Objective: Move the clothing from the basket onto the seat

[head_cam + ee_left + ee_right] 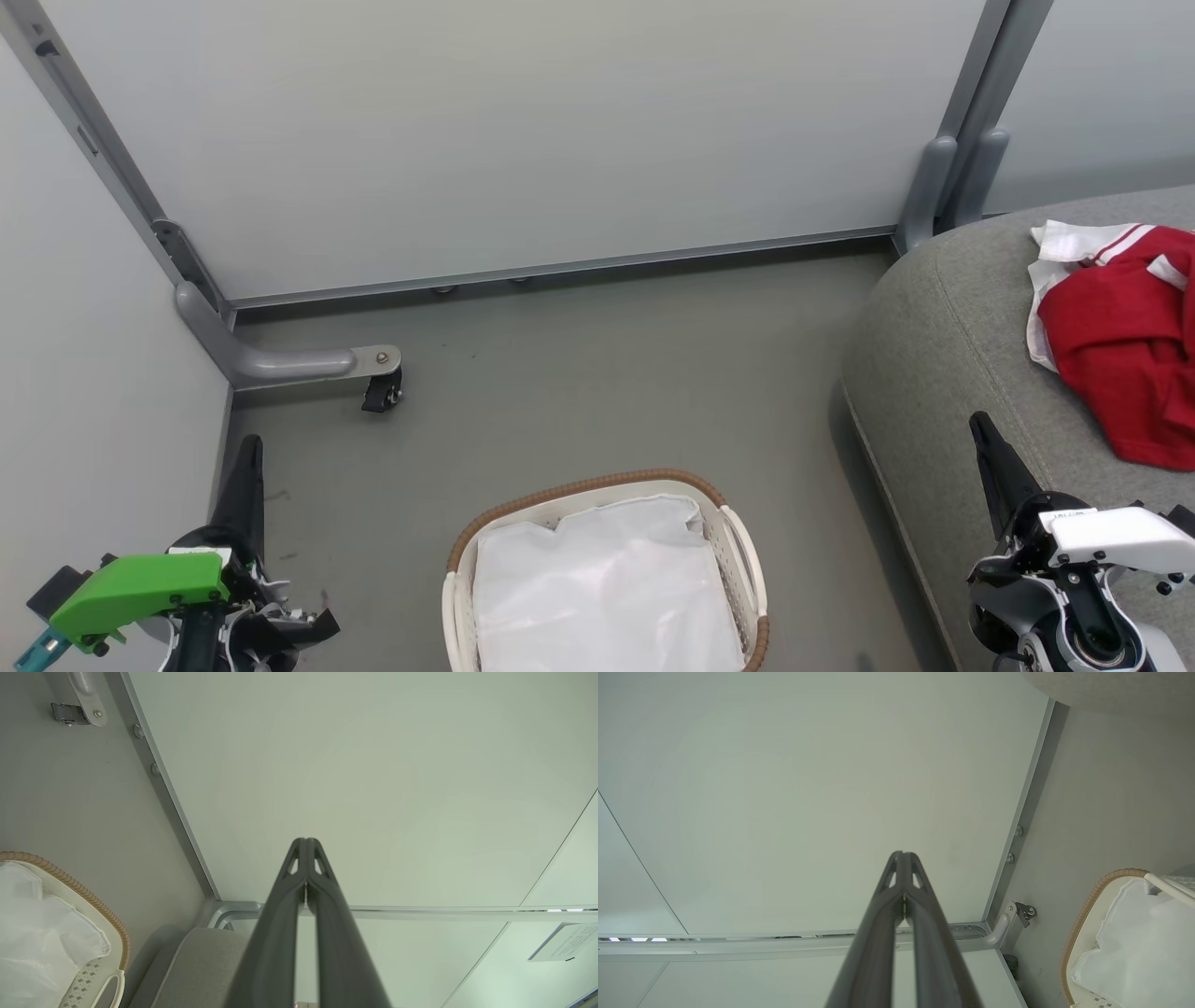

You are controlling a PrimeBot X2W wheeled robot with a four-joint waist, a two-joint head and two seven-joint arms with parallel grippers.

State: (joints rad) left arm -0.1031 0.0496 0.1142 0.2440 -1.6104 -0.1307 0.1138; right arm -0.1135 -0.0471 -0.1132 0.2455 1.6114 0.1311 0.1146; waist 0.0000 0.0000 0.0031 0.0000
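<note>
Finding my left gripper (250,446) and right gripper (978,426) clenched, empty. The clothing (1120,355), on the seat (934,355) beyond my right jaws, looks soft and light; I'd pinch a raised fold.

The left gripper (248,453) has two long, dark, tapering fingers (275,924) with small triangular cut-outs near the tips. Its wrist wears a bright green cover (140,588) with a teal end (28,644). The right gripper (980,431) matches, but has a white cover (1116,537), dark screws and a rounded grey joint (1074,644).
</note>
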